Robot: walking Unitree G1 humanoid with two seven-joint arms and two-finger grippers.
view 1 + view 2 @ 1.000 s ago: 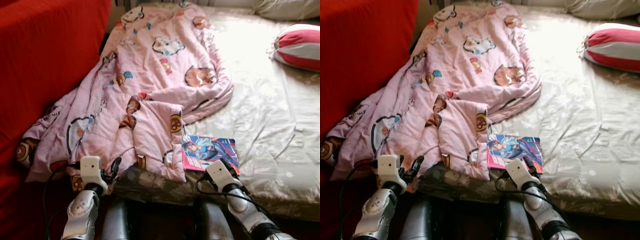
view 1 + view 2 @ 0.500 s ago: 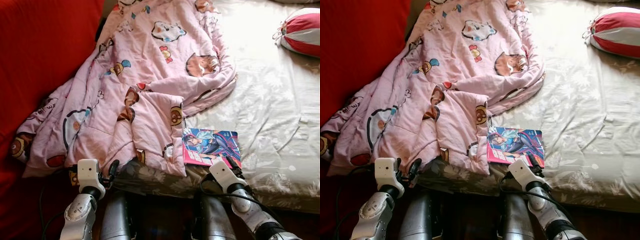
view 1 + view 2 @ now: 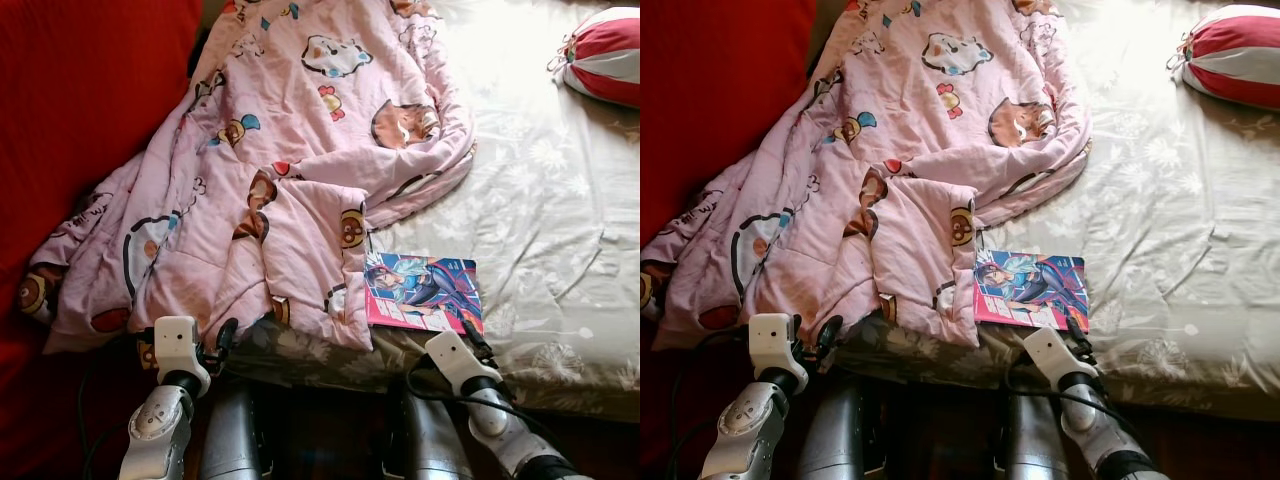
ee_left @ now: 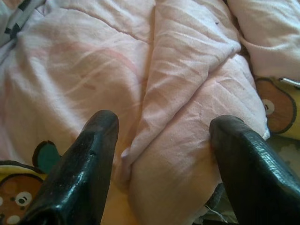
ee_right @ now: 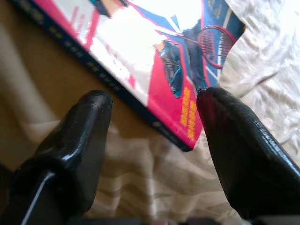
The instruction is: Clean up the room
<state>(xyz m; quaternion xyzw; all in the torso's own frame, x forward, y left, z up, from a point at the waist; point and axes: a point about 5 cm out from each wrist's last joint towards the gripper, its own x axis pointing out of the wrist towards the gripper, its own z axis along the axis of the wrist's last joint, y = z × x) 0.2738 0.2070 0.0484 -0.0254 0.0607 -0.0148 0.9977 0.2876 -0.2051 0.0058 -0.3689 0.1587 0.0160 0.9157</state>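
Note:
A pink quilt [image 3: 300, 150] with cartoon prints lies crumpled over the left half of the bed, its near end hanging over the edge. A colourful comic book [image 3: 420, 290] lies flat on the sheet just right of the quilt's corner. My left gripper [image 3: 218, 338] is open at the bed's near edge, its fingers [image 4: 89, 154] spread before a fold of the quilt [image 4: 187, 93]. My right gripper [image 3: 470, 330] is open just short of the book's near right corner [image 5: 173, 79], and nothing sits between its fingers [image 5: 234, 140].
The bed [image 3: 540, 230] has a pale flowered sheet, mostly bare on the right. A red and white striped cushion [image 3: 600, 55] rests at the far right. A tall red-covered surface [image 3: 80, 100] borders the quilt on the left. My own legs [image 3: 235, 440] stand against the bed's near edge.
The camera has tilted down a little, so the whole scene sits higher. My right gripper has drawn back slightly from the book. The quilt and book lie as before.

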